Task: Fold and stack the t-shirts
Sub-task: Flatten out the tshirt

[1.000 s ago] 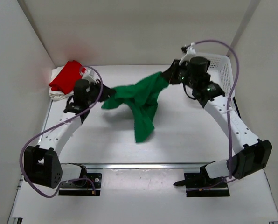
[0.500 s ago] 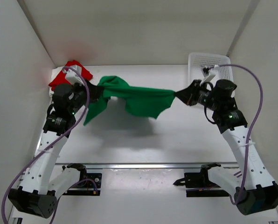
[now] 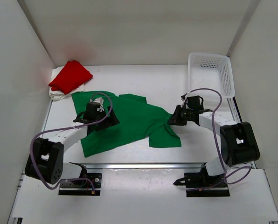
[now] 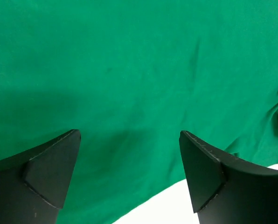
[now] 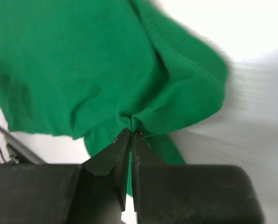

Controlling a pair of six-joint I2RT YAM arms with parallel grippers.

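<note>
The green t-shirt (image 3: 125, 122) is lying spread mostly flat on the surface (image 3: 143, 84) in the middle of the top view. It is bunching a bit along its right edge and is not folded yet.

The left pincer (image 4: 129, 135) is hovering wide apart over the cloth at centre left, gripping nothing (its wrist view is showing mostly smooth green underneath). The right pincer (image 5: 131, 133) is pinching a small gathered fold at the shirt's right edge. Its jaws are pressing narrow on that fold, low on the surface at centre right.

The red t-shirt (image 3: 70, 77) is sitting folded in the upper left corner, resting on the white t-shirt (image 3: 58, 94). Only an edge of the white one is peeking out, so its fold is hard to check. I'm judging two of the three as done and stacked.

What is remaining is flattening the green one, folding it, and carrying it onto the red-on-white pile. The white mesh basket (image 3: 209, 70) is sitting in the upper right, well apart from the shirts.
</note>
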